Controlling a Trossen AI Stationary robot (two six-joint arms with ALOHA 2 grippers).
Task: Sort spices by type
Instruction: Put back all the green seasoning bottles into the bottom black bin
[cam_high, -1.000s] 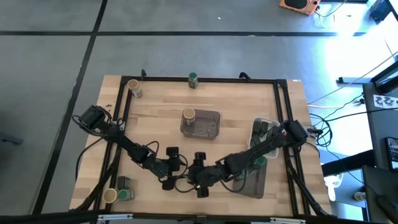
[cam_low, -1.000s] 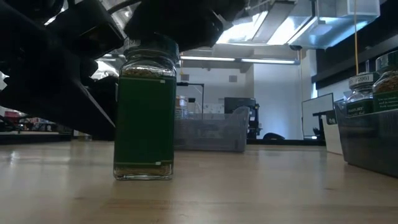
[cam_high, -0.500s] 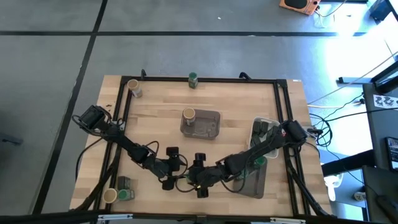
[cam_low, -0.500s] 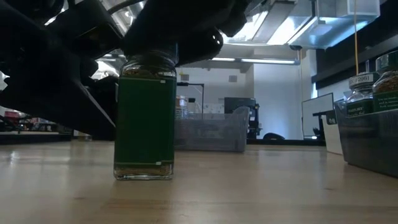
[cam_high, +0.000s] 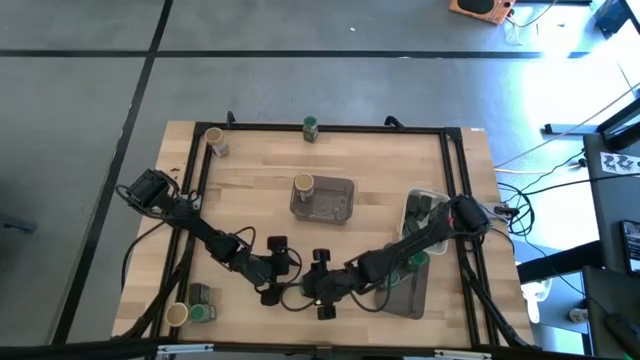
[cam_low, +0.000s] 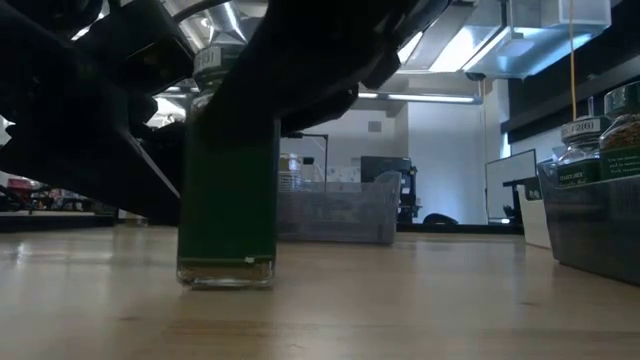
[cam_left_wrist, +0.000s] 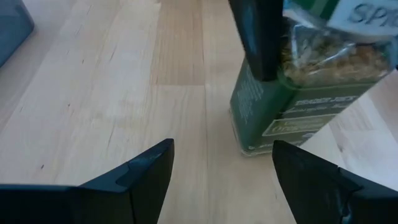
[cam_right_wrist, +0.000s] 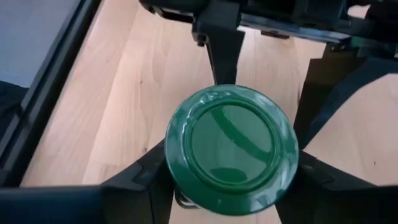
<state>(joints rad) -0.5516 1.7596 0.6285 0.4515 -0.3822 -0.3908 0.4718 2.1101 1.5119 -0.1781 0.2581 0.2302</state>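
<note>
Left gripper (cam_high: 277, 268) stands wide and empty just left of the green-lidded jar (cam_low: 228, 185), near table (cam_high: 250, 200) centre. Right gripper (cam_high: 318, 285) straddles the jar top, fingers (cam_right_wrist: 149, 177) against the lid. Jar stands upright: grip high, may tip or slip on lifting.
</note>
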